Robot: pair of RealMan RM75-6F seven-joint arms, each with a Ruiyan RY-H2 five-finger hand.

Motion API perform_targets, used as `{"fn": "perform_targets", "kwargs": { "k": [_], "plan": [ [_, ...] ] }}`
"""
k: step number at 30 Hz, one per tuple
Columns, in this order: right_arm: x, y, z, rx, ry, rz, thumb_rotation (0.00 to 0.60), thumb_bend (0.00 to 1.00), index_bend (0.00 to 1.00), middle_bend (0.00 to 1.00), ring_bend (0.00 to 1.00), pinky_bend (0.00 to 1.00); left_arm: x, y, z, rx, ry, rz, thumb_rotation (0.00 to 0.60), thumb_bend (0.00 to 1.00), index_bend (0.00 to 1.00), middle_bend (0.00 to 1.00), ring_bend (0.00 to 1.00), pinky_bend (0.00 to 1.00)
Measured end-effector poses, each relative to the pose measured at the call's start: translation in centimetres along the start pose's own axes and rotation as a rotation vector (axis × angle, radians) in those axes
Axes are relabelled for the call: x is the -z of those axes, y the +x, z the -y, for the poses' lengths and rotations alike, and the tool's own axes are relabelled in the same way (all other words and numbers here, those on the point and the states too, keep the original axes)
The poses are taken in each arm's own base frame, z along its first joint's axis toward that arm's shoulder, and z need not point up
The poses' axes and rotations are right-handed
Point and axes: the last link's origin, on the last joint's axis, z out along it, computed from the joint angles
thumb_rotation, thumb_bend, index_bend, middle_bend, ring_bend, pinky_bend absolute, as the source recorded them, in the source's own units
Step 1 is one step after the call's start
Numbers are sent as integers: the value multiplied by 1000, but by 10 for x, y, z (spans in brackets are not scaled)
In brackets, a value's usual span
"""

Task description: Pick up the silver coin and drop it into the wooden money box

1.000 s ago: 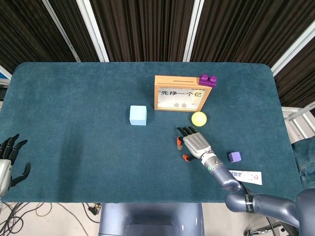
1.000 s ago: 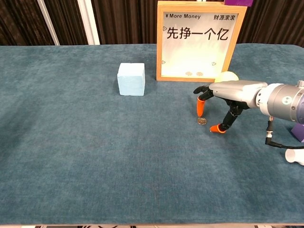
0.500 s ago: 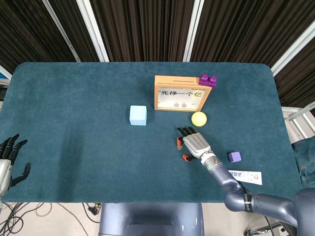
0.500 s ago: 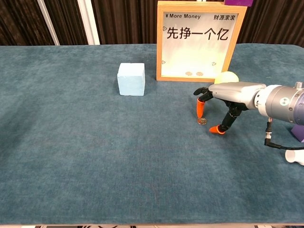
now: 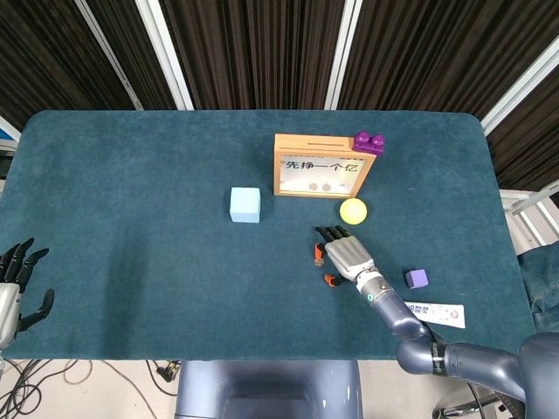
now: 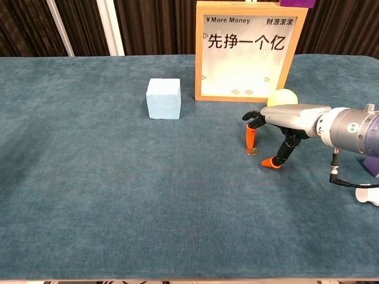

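The silver coin (image 6: 253,151) lies flat on the teal tablecloth, in front of the wooden money box (image 6: 246,52) (image 5: 316,164), which stands upright with a slot along its top. My right hand (image 6: 278,121) (image 5: 346,255) hovers palm-down over the coin. One orange-tipped finger (image 6: 250,139) reaches down right beside the coin, and the orange thumb tip (image 6: 271,161) rests on the cloth just to its right. The coin stays on the cloth between them, not lifted. In the head view the coin shows beside the hand. My left hand (image 5: 17,281) hovers open at the table's near left corner.
A light blue cube (image 6: 164,99) (image 5: 245,205) stands left of the box. A yellow ball (image 6: 283,96) (image 5: 353,209) sits just behind my right hand. A purple brick (image 5: 369,142) lies on the box top. A purple cube (image 5: 416,278) and a white packet (image 5: 437,313) lie to the right.
My right hand has sunk slightly and its orange fingertip has closed in on the coin. The coin, the box and the left hand have not moved.
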Motion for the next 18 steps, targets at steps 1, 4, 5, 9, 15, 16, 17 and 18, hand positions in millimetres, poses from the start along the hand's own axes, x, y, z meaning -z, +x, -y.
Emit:
{"fn": "perform_targets", "kwargs": {
  "k": [1,4,5,9,15,16,17,18],
  "plan": [
    [0,0,0,0,-1,0,600,361,415,2,0,0,0,0,0,0,0,0,600,425,170,5,0,97],
    [-2,0,0,-2,-4,-1,600,362,417,2,0,0,0,0,0,0,1,1,600,425,170,5,0,97],
    [-2,0,-1,-2,-4,-1,600,363,418,2,0,0,0,0,0,-1,1,1,600,425,170,5,0,97],
    [-4,0,-1,0,-8,-1,600,364,418,2,0,0,0,0,0,-1,1,2,600,425,171,5,0,97],
    [-9,-1,0,-4,-13,0,600,366,418,2,0,0,0,0,0,-1,1,2,600,425,173,5,0,97],
    [-9,-1,1,-4,-13,-1,600,366,418,2,0,0,0,0,0,-1,1,3,600,425,173,5,0,97],
    [-10,-1,1,-4,-13,-3,600,367,418,2,0,0,0,0,0,-1,1,3,600,425,174,5,0,97],
    [-10,0,1,-4,-13,-6,600,367,418,2,0,0,0,0,0,-1,1,3,600,425,174,5,0,97]
  ]
}}
